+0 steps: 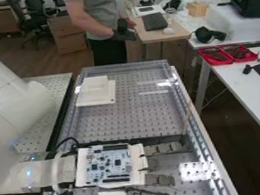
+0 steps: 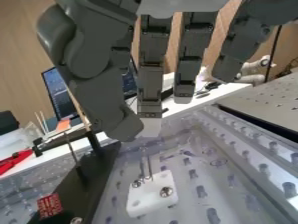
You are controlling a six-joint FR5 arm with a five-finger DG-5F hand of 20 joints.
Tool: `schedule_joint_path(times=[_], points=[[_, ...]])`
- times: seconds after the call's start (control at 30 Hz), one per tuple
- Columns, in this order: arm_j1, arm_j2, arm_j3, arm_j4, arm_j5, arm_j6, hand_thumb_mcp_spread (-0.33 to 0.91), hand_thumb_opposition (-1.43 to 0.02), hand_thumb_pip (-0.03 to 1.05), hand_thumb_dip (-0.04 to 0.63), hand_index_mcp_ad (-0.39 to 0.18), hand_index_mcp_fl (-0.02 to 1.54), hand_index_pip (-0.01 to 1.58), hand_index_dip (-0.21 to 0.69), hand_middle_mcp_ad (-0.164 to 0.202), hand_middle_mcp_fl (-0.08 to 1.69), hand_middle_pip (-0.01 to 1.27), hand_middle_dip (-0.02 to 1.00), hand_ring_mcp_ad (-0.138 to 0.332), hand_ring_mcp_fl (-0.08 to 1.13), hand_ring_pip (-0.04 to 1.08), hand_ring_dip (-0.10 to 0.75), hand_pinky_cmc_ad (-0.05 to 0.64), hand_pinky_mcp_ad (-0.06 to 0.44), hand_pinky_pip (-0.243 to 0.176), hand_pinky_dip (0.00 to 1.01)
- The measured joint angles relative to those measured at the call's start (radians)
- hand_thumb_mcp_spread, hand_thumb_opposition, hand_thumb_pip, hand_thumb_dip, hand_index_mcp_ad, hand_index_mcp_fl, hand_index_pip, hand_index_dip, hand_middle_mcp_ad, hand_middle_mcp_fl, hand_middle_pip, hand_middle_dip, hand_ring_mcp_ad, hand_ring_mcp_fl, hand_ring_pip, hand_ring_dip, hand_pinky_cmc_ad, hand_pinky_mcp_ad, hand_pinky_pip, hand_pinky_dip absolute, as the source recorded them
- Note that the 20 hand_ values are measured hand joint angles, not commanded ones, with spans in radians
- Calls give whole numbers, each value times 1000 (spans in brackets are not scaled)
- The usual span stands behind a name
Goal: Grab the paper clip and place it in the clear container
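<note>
The hand hung open, straight-fingered and empty. I couldn't tell where the paper clip lay; feather-light, stiff and slippery, it probably wanted pinching across its long sides.

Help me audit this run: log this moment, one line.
hand: open, above bench | fingers: extended | white block: on bench, screws atop
</note>
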Motion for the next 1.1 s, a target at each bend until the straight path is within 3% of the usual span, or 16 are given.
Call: schedule_joint_path(times=[0.53,0.7,1.1], points=[[0,-24,15,-15,14,-7,641,-864,688,316,-173,222,185,-182,-93,555,738,693,37,393,138,483,443,244,37,195],[1,-28,17,-18,17,-6,663,-885,688,316,-173,269,178,-182,-93,628,791,698,37,393,138,483,443,244,37,195],[4,-26,11,-23,19,0,670,-897,684,316,-169,272,162,-182,-96,613,784,702,37,393,138,483,459,244,37,195]])
